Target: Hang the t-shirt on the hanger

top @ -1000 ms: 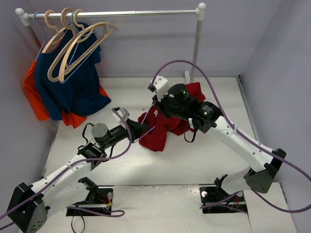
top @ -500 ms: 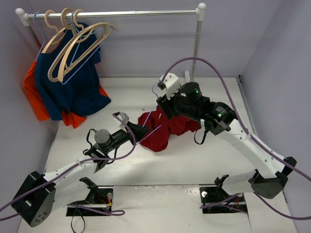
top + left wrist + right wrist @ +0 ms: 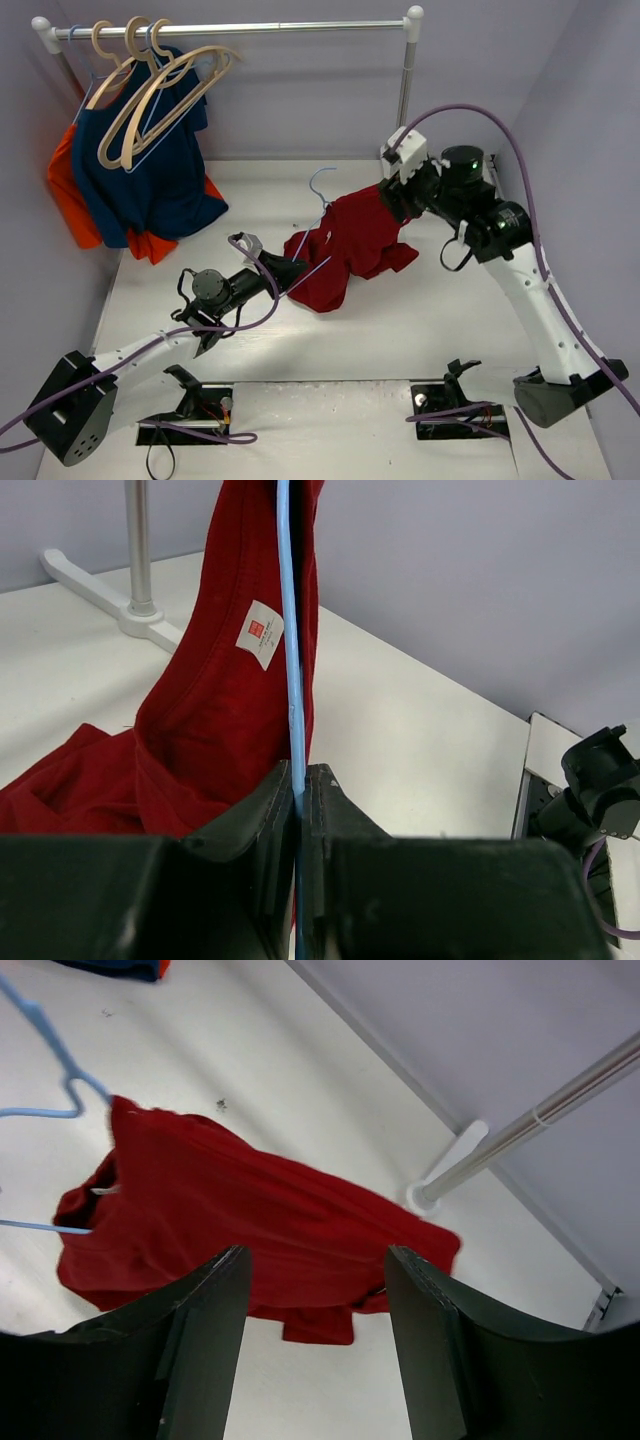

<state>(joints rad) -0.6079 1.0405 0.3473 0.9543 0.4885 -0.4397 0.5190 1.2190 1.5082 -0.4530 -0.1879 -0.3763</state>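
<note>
The dark red t-shirt hangs draped over the light-blue wire hanger, whose hook sticks out above the cloth. My left gripper is shut on the hanger's slanting side wire, beside the shirt's neck with its white label. My right gripper is open and empty, raised by the shirt's right edge. In the right wrist view, the open jaws frame the t-shirt below, with the hanger hook at its left.
A clothes rack stands at the back, its foot close to the shirt. A navy shirt, an orange garment and pale wooden hangers hang at its left end. Walls close both sides.
My right arm has lifted off the t-shirt and swung up and to the right, uncovering the shirt and the hanger hook. My left gripper still holds the wire in about the same place.
</note>
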